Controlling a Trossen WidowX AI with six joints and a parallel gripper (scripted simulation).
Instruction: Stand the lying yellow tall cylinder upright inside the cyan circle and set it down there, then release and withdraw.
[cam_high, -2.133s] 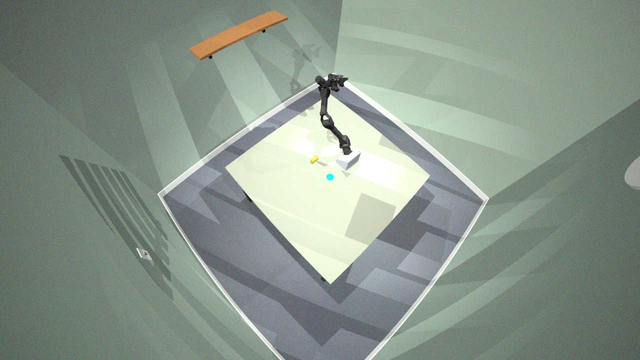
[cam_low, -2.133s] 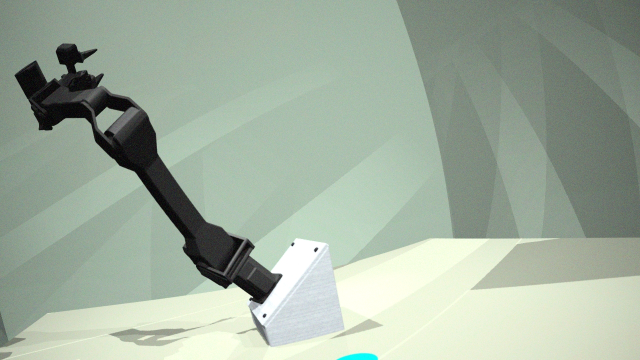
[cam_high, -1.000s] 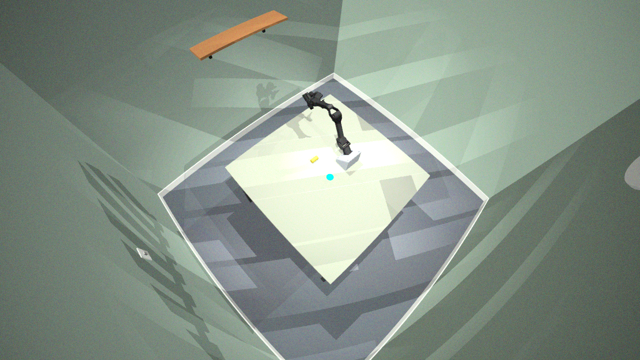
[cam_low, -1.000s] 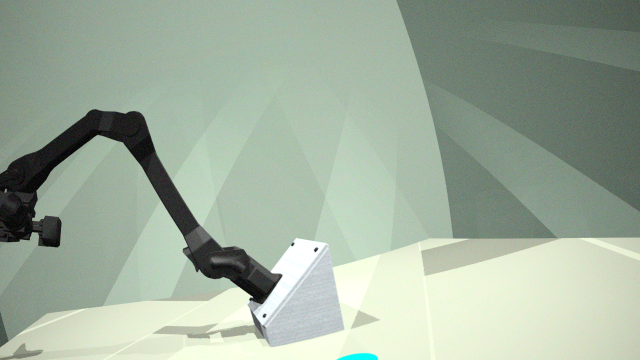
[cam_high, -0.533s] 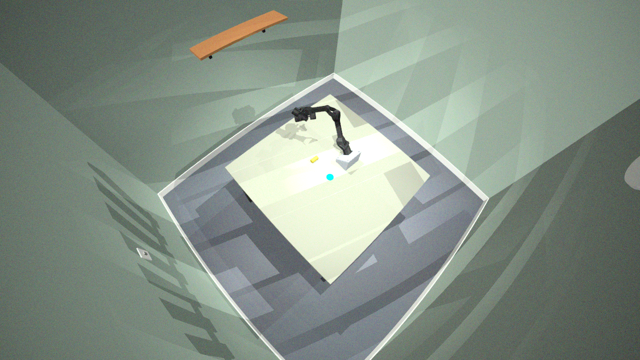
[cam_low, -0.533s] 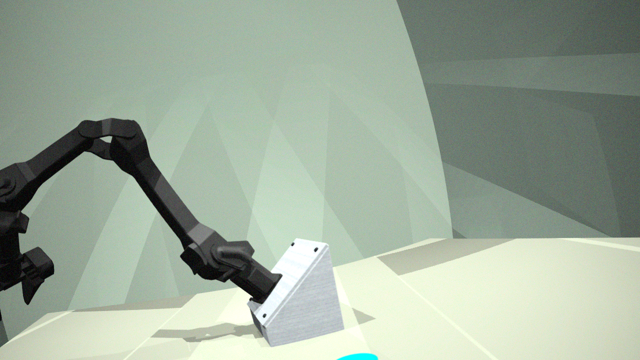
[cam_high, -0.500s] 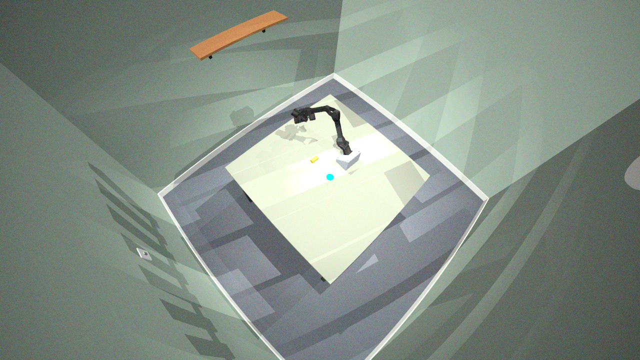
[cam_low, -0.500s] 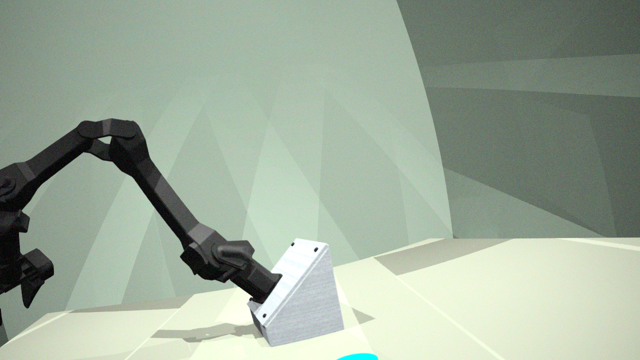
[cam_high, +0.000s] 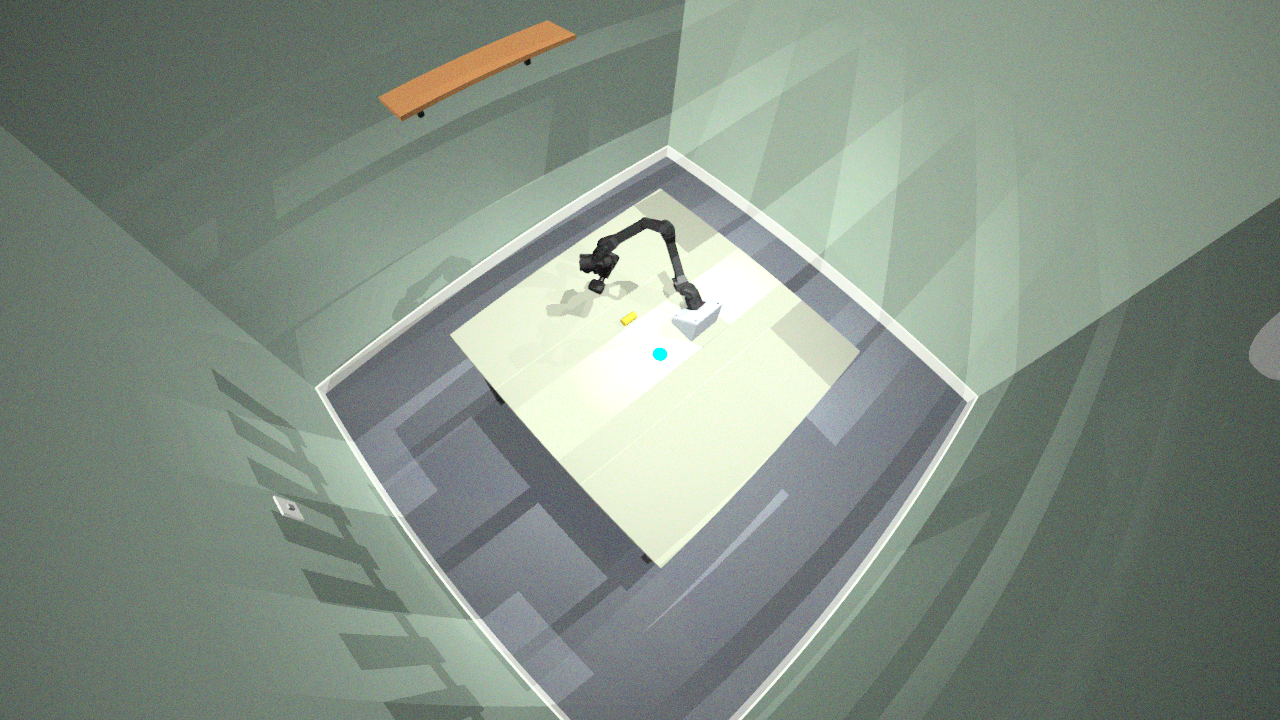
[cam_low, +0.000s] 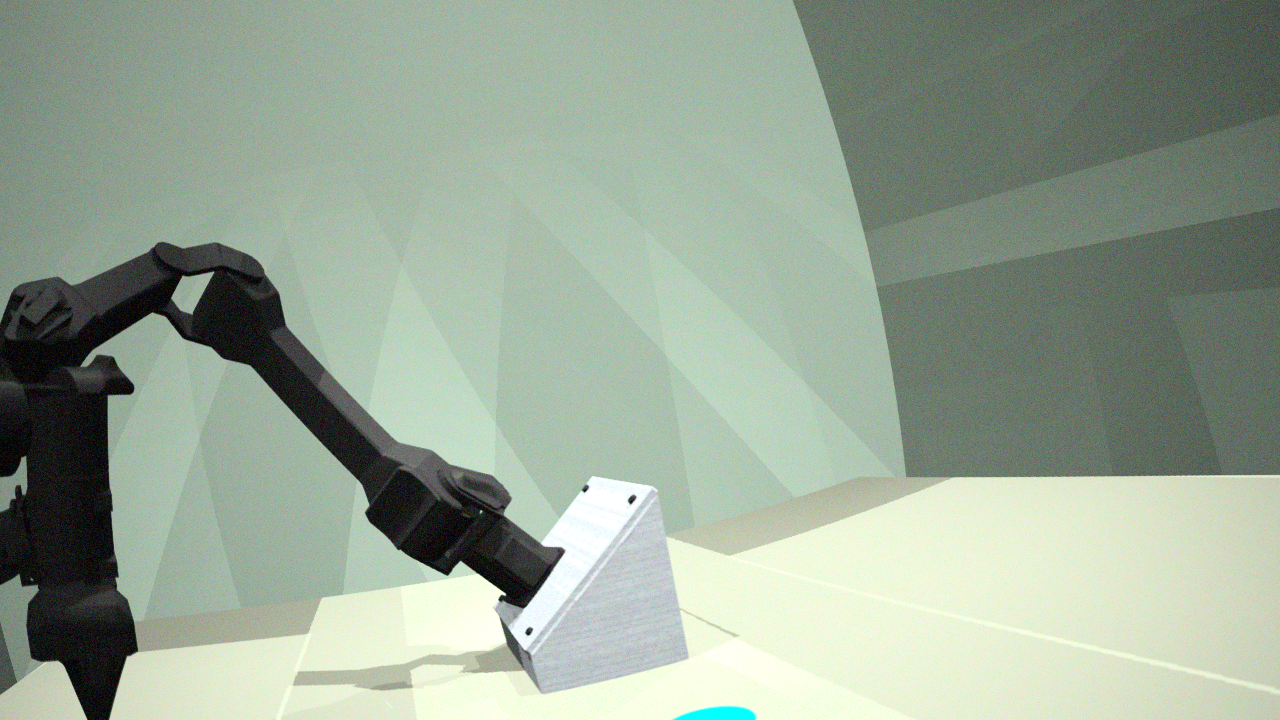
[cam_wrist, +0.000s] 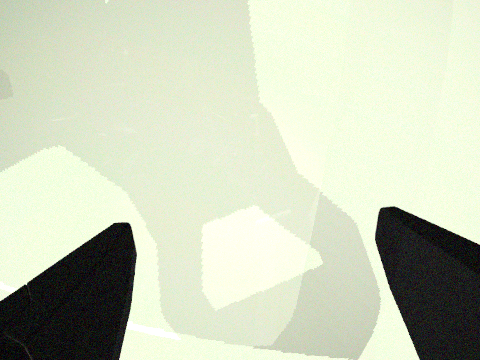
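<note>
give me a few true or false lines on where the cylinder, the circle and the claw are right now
1. The cylinder lies on its side on the table. True.
2. The cylinder is inside the cyan circle. False: it lies apart from the circle, outside it.
3. The claw holds the cylinder. False: its fingers are apart with only table between them.
4. The claw points down at the table. True.
5. The arm's base sits on a grey wedge. True.
6. The cylinder shows in the wrist view. False: only table and shadow show there.
</note>
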